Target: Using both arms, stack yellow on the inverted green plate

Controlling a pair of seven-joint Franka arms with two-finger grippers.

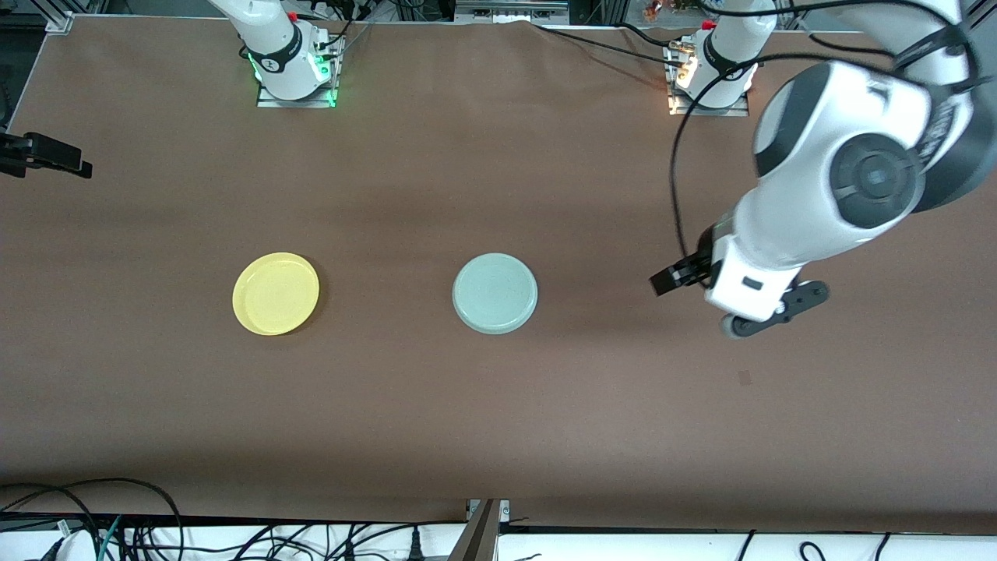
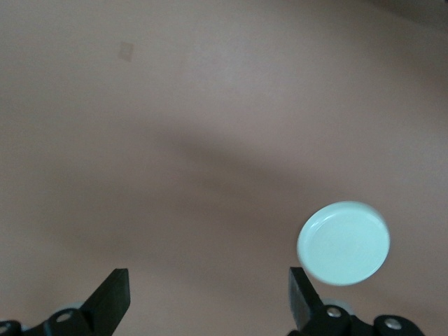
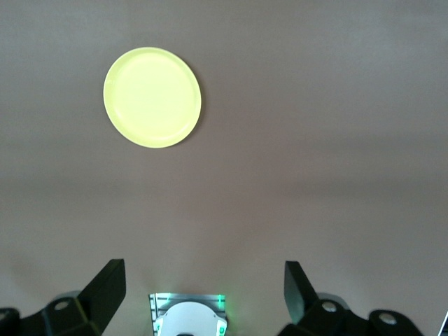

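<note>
The yellow plate (image 1: pixel 276 294) lies rim up on the brown table toward the right arm's end; it also shows in the right wrist view (image 3: pixel 152 97). The green plate (image 1: pixel 495 294) lies beside it at mid table, bottom up by its look, and shows in the left wrist view (image 2: pixel 344 243). My left gripper (image 1: pixel 676 279) hangs open and empty over bare table, between the green plate and the left arm's end (image 2: pixel 210 294). My right gripper (image 1: pixel 54 160) is open and empty, high at the right arm's end of the table (image 3: pixel 204 290), away from the yellow plate.
The brown table (image 1: pixel 498 405) carries only the two plates and a small dark mark (image 1: pixel 745 378). The right arm's base (image 1: pixel 292 62) and the left arm's base (image 1: pixel 713 74) stand along the table edge farthest from the front camera. Cables (image 1: pixel 234 538) lie along the nearest edge.
</note>
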